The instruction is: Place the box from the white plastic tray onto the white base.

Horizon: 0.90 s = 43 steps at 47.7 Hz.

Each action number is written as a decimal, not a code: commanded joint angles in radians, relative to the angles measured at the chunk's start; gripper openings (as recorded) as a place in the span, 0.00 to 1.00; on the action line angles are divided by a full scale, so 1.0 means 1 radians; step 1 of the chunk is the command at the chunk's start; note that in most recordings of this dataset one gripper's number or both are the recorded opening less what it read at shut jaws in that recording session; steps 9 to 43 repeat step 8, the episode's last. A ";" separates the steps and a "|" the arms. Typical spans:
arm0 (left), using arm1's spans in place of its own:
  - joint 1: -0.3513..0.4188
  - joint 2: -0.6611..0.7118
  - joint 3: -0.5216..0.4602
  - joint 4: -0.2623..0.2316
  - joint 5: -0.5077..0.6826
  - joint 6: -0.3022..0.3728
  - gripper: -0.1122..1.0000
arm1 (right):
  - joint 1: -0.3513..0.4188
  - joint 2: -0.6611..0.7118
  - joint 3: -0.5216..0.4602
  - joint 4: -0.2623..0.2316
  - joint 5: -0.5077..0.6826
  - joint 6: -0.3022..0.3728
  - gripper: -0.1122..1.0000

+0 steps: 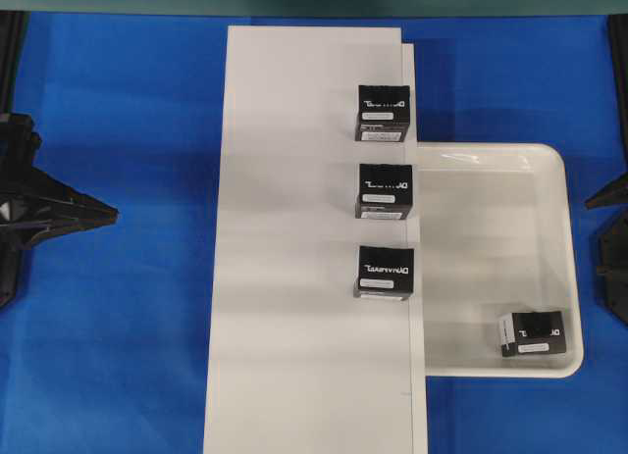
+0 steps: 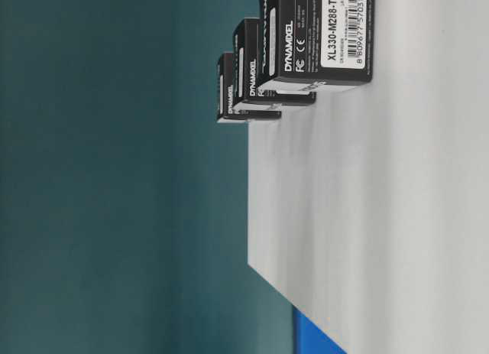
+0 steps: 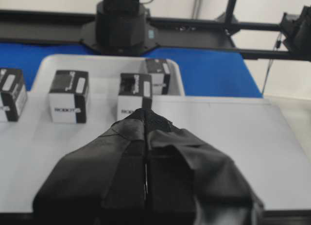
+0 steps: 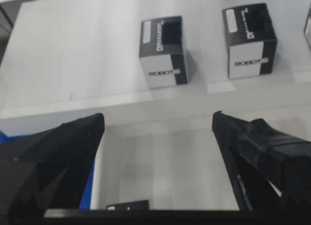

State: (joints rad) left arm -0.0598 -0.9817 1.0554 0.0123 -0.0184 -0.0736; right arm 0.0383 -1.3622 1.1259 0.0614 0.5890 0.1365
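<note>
Boxes of one black kind sit in two places in the overhead view: three stand in a column along the right edge of the white base (image 1: pixel 304 238), at roughly 1, 2 and 3 o'clock from the board's middle, and a fourth box (image 1: pixel 534 333) lies in the white plastic tray (image 1: pixel 496 160), down in the tray's 5 o'clock corner, close to the rim, showing a white side panel on its left. The three on the board, top box (image 1: pixel 383 112), middle box (image 1: pixel 385 190) and lower box (image 1: pixel 384 272), are set apart from one another with white lettering on their upper faces. The tray lies against the board's right edge, on the blue table cover (image 1: pixel 118 356). Left gripper (image 1: pixel 103 215) rests at 9 o'clock in the overhead view, well apart from the board, its fingers pressed together to a point with nothing between them; its own wrist view shows the two taped pads (image 3: pixel 121 171) meeting along a thin seam. Right gripper (image 4: pixel 158 125) hangs above the near end of the tray, jaws spread wide and holding nothing, its black fingers (image 4: pixel 73 142) framing the tray floor, with two of the boxes on the board beyond at 12 and 1 o'clock.
</note>
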 commanded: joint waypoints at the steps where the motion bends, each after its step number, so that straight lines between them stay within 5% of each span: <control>1: -0.002 0.006 -0.008 0.000 -0.005 -0.002 0.04 | -0.002 0.002 -0.005 0.000 -0.011 0.002 0.99; 43: -0.002 0.003 -0.006 0.000 -0.011 -0.002 0.04 | 0.000 0.003 -0.005 0.000 -0.012 0.002 0.99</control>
